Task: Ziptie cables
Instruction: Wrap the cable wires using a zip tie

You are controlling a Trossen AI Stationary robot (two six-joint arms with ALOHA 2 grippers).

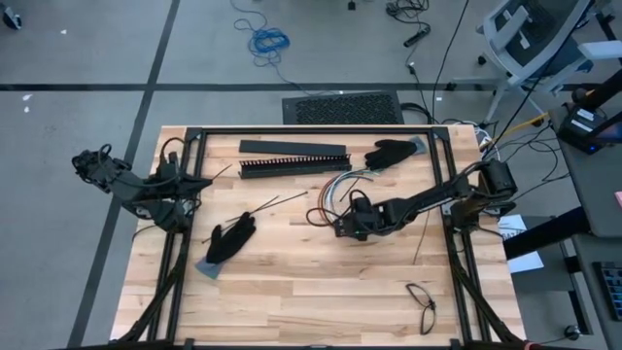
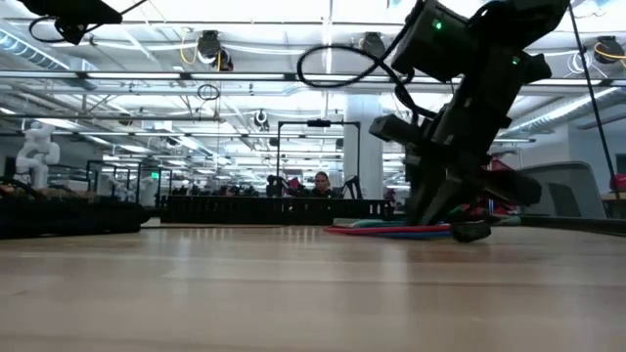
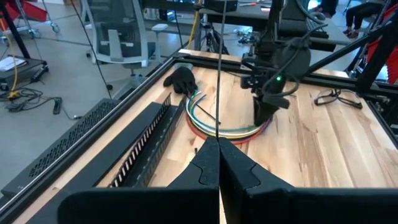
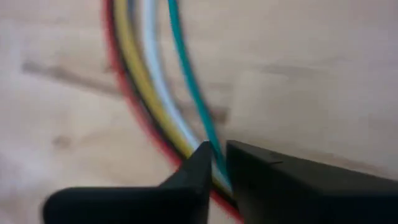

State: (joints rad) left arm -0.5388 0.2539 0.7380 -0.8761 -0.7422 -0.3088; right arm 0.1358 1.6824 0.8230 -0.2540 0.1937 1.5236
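The cables (image 1: 330, 190) lie in a bundled arc on the wooden table, with red, yellow, white and green strands (image 4: 155, 93); they also show in the left wrist view (image 3: 217, 130). My right gripper (image 1: 342, 228) points steeply down at the bend of the arc. Its fingertips (image 4: 219, 155) stand narrowly apart, and the green strand runs into the gap between them. My left gripper (image 3: 219, 146) waits at the table's left side (image 1: 197, 184), shut on a thin black strip (image 3: 219, 74). My left gripper pinches the thin black strip by its near end (image 3: 219, 134) between its two shut fingers. The strip runs straight out past the fingertips, along the fingers, clear of the table. My right gripper stands over the cables' bend; whether its fingertips (image 4: 202, 158) touch them I cannot tell.
One long black slotted bar and one plain flat black bar lie near the far edge. One black glove (image 1: 394, 153) lies at the far right and another (image 1: 231, 238) left of centre. Loose black strips (image 1: 277, 202) lie between them. A pair of black glasses lies near right.
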